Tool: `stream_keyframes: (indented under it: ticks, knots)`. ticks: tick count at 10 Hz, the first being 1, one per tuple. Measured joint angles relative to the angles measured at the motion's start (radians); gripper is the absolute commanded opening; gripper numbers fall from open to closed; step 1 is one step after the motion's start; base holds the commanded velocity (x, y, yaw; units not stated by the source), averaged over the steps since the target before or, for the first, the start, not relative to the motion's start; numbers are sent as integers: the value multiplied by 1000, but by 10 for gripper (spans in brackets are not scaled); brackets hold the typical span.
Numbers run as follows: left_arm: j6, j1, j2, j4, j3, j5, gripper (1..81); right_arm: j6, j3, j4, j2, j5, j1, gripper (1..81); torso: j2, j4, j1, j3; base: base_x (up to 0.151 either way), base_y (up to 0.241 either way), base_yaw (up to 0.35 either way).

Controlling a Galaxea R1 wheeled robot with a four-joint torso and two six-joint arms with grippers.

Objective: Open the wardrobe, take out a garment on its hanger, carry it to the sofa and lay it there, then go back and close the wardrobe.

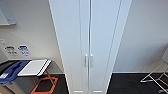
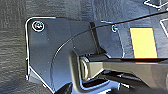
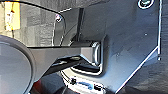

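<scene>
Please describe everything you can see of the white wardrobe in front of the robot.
The wardrobe is a tall, narrow white cabinet with a smooth, matte surface that looks like painted board. It has two full-height doors, both shut, meeting at a thin centre seam. Two small white vertical handles sit on either side of that seam, low in the head view. It stands upright against a pale wall, its base on dark floor. Its top is cut off by the picture. Nothing is touching the doors.

Wardrobe cut off at top and bottom edges of head view; interior hidden behind shut doors. Small wall labels too blurred to read. Metal rack cropped at right edge. Gripper fingers indiscernible in both wrist views.
</scene>
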Motion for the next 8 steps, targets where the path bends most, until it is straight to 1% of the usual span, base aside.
stream_keyframes:
  ticks: [2,4,8]
  knots:
    - [0,11,2,0,0,3,811,0,0,0,0,-1,-7,811,-1,0,-2,0,79,0,0]
    - [0,-3,2,2,0,-8,811,-2,0,0,-1,2,4,811,0,0,-1,0,90,0,0]
    - [1,3,13,3,0,0,811,-3,1,0,-9,3,-1,811,0,0,0,0,94,0,0]
